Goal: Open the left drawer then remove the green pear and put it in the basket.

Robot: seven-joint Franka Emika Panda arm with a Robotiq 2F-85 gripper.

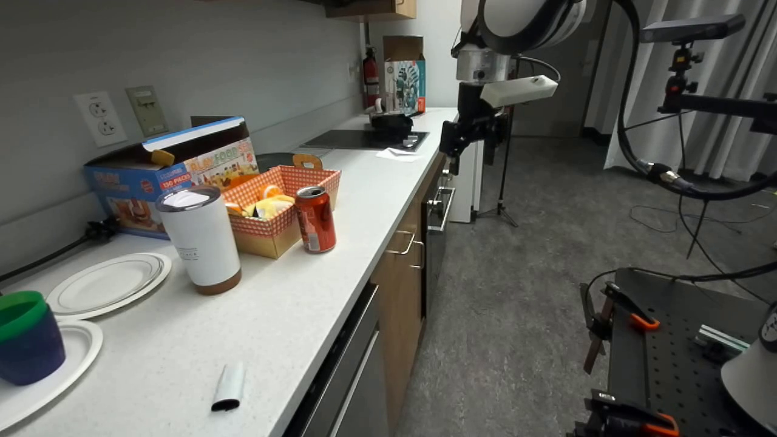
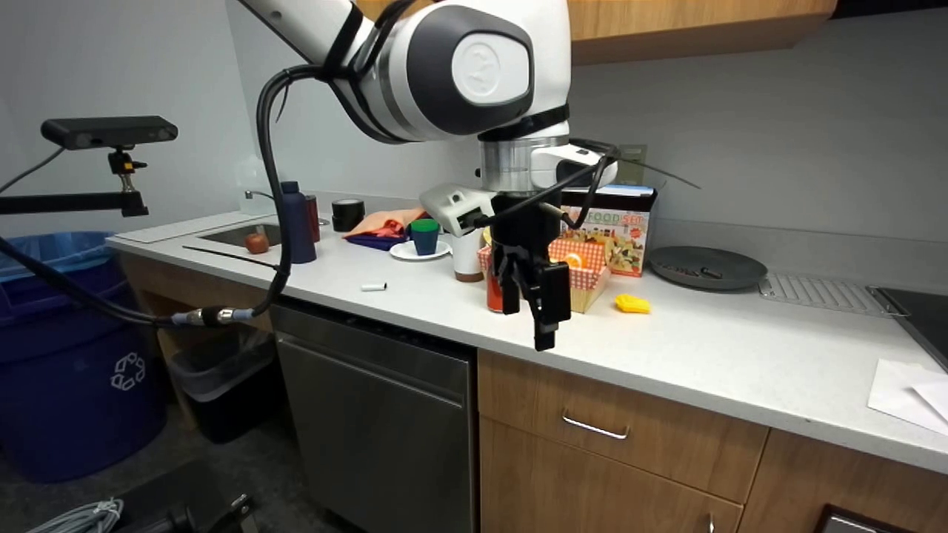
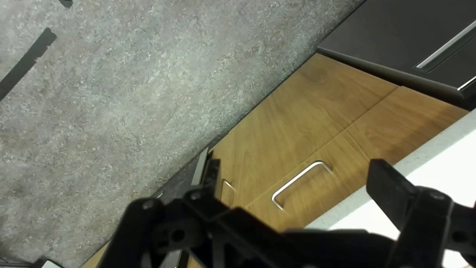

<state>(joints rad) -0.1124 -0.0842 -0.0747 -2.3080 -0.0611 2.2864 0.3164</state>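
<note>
The left drawer (image 2: 666, 429) has a light wood front with a silver bar handle (image 2: 595, 427) and is shut. Its front also shows in the wrist view (image 3: 316, 197), with the handle between the fingers in the picture but apart from them. My gripper (image 3: 295, 171) is open and empty. In both exterior views the gripper (image 1: 472, 159) (image 2: 527, 322) hangs pointing down near the counter's front edge, higher than the drawer handle. The basket (image 1: 258, 244) is red-checkered with food items inside and stands on the counter; the arm partly covers it in an exterior view (image 2: 590, 291). The green pear is out of view.
A red can (image 1: 315, 220) and a white tumbler (image 1: 203, 243) stand beside the basket, with a blue play-food box (image 1: 142, 188) behind. A yellow item (image 2: 632, 303) and dark pan (image 2: 707, 266) lie on the counter. A dishwasher (image 2: 378, 422) adjoins the drawer.
</note>
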